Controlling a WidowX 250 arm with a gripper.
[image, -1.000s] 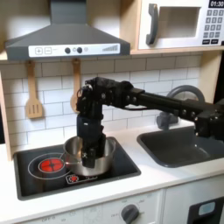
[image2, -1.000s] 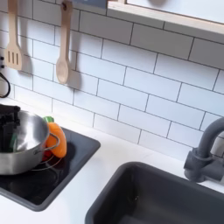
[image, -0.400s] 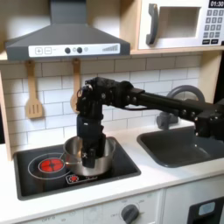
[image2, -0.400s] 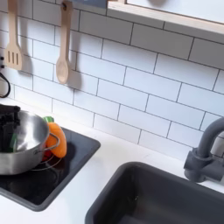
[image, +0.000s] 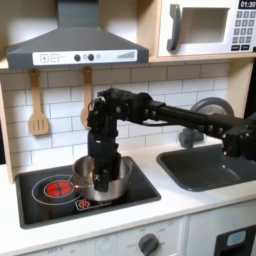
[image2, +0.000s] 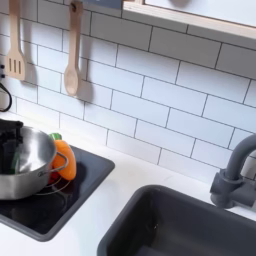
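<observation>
Steel pot sits on the right side of the black toy stovetop in the first exterior view, and your gripper reaches down into it from above. In the second exterior view you see the same pot at the left edge, with a dark-and-green shape inside it that is probably the gripper tip; you cannot tell from either view whether the jaws are apart or pressed together, or whether they grip the rim. An orange toy vegetable, likely a carrot, lies just beside the pot, touching its outer wall on the second exterior view's right. Judging by the pose, you are at the grasp or release stage at the pot's rim. Before you lift, check the jaw state and keep the wrist vertical so the pot wall is not dragged. Wooden spatula and wooden spoon hang on the tiled wall; the sink is well apart.
</observation>
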